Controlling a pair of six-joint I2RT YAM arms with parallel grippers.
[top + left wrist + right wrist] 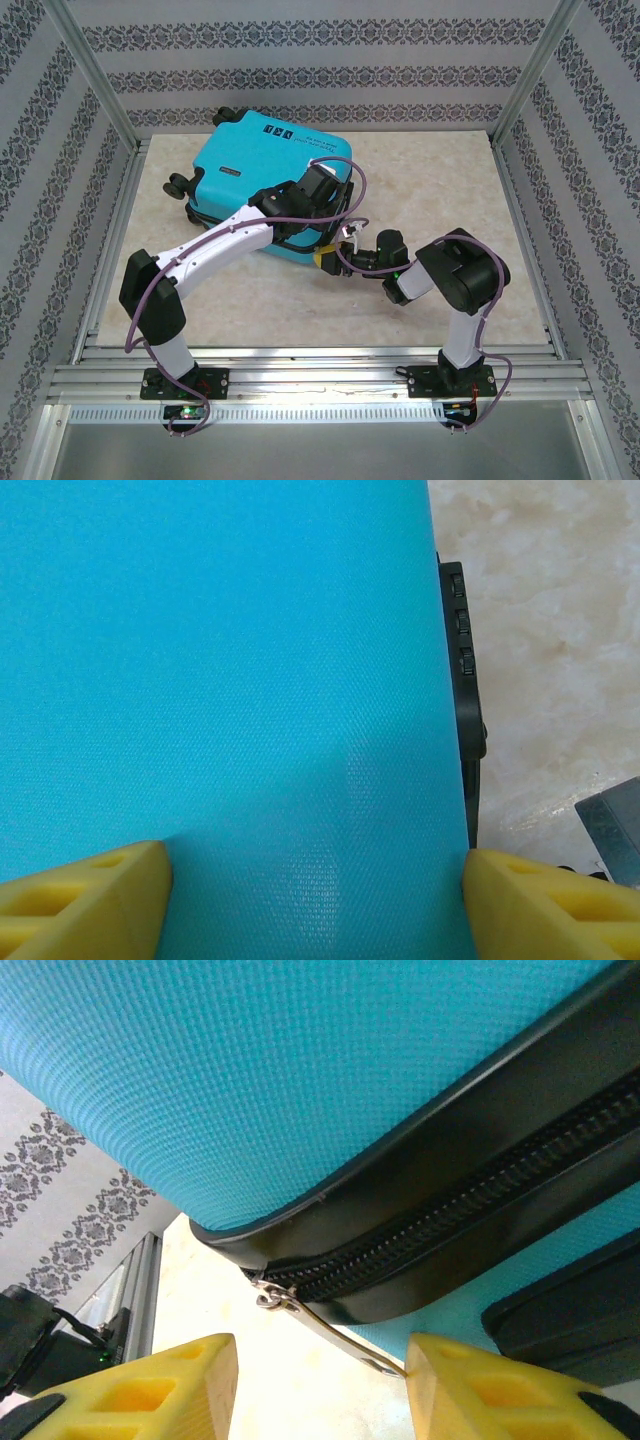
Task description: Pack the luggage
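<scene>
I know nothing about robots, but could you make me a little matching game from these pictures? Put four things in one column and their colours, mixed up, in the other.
Things:
1. luggage shell
2. zipper pull
3. fingers of the right gripper
4. table

Colours:
A. pale marbled beige
B. turquoise blue
C. yellow
D. silvery metal

Right pairs: 1-B, 2-D, 3-C, 4-A.
</scene>
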